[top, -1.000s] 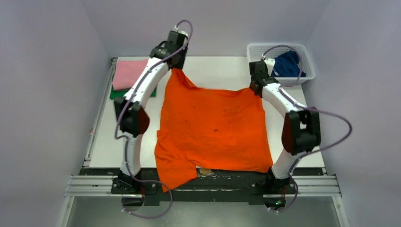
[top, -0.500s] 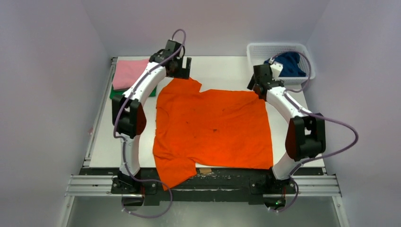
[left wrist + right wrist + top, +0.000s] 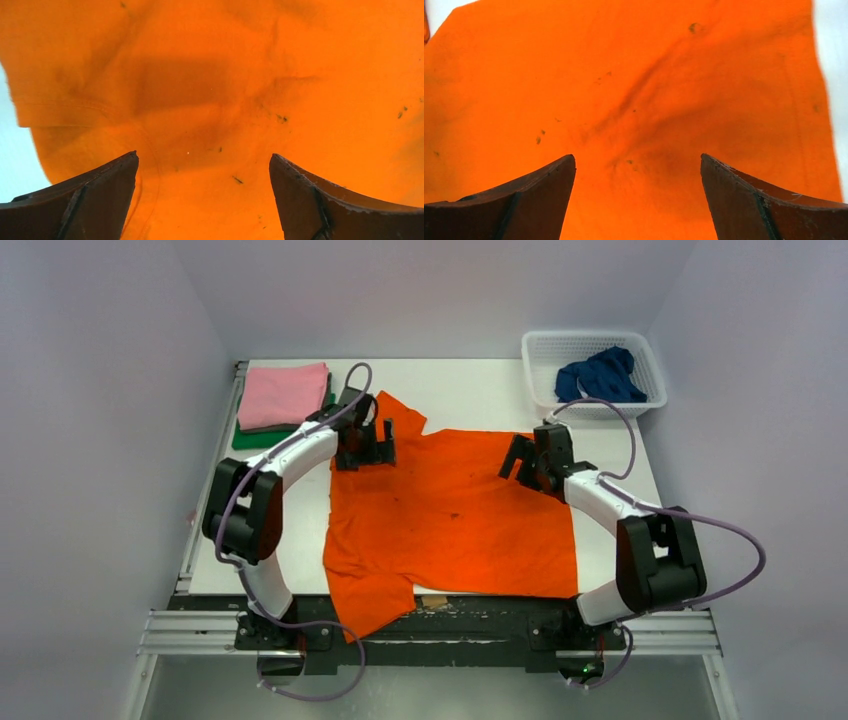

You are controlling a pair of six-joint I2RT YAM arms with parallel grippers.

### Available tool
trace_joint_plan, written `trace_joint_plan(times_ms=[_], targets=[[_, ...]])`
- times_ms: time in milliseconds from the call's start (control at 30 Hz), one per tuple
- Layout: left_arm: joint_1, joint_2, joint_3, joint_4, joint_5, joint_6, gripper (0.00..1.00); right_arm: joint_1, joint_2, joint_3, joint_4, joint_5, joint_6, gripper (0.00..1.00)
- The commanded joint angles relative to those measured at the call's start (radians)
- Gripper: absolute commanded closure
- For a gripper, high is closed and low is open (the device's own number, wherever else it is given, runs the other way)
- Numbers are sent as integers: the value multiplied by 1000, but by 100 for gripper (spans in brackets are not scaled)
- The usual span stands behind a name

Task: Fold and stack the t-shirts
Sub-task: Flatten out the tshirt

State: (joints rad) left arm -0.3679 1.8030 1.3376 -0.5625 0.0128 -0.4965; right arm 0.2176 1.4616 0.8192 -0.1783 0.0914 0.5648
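Item: orange t-shirt [image 3: 450, 520], spread on the table [image 3: 470, 390], front corner drooping over the near edge; I read left jaws and right jaws wide, empty, above it; risk: creases and overhang skewing my fold.

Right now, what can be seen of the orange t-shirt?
The orange t-shirt is soft bright cloth with a few small dark specks. It is spread nearly flat, though creased, across the middle of the white table. One sleeve points toward the far left, and its near left corner hangs over the table's front edge. The left gripper and right gripper hover open over its far part, holding nothing; whether they touch the cloth cannot be told.
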Motion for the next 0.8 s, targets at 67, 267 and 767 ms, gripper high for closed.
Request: trace_joint_plan(times_ms=[67,267,767], targets=[[-31,12,-3,89,64,-98,0,6,69,-5,71,-58,38,7],[-129,194,144,-9,36,-153,0,-1,114,7,35,-11,37,7],[-288,471,410,110,339,-259,0,-140,123,-26,16,13,82,5]])
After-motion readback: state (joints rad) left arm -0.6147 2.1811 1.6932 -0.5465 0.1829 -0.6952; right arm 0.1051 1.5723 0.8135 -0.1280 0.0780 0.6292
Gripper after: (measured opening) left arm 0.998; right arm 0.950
